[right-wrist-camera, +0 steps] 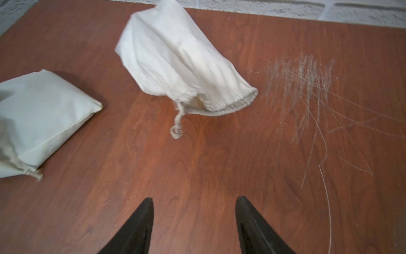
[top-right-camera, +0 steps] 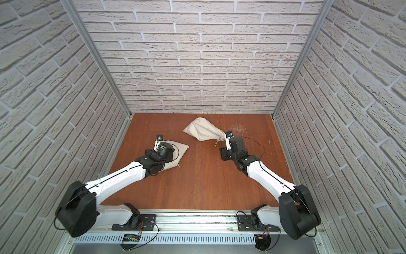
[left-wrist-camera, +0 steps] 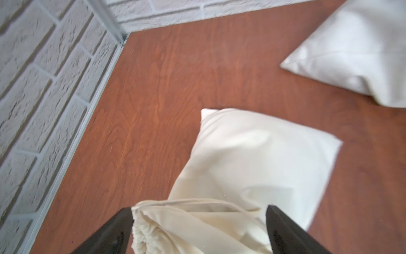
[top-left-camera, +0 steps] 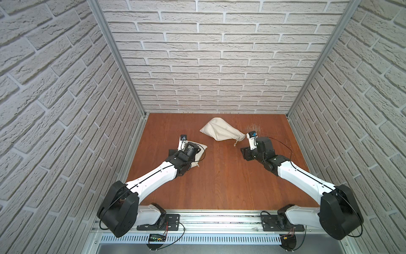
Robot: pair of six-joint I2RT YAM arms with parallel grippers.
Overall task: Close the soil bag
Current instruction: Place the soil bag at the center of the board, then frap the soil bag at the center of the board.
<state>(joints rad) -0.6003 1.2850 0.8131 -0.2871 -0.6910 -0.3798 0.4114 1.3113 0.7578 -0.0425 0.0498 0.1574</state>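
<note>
— Fingers (left-wrist-camera: 109, 233) of your left gripper (left-wrist-camera: 199, 210) stand wide, straddling the gathered neck of the cream cloth drawstring soil bag (left-wrist-camera: 252, 158) at nine o'clock, gripping nothing.
— Right gripper (right-wrist-camera: 195, 199)?
— Parted, empty. Nudge the twelve-o'clock twin cream cloth bag (right-wrist-camera: 175, 57) and its slack mouth may spill. Two bags, two grippers, one brown wooden table (right-wrist-camera: 197, 165).

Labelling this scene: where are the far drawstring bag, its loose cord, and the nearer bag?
far drawstring bag (right-wrist-camera: 173, 55): right wrist view, mid-body cloth.
loose cord (right-wrist-camera: 177, 128): right wrist view, curled end.
nearer bag (left-wrist-camera: 252, 158): left wrist view, upper face.
</note>
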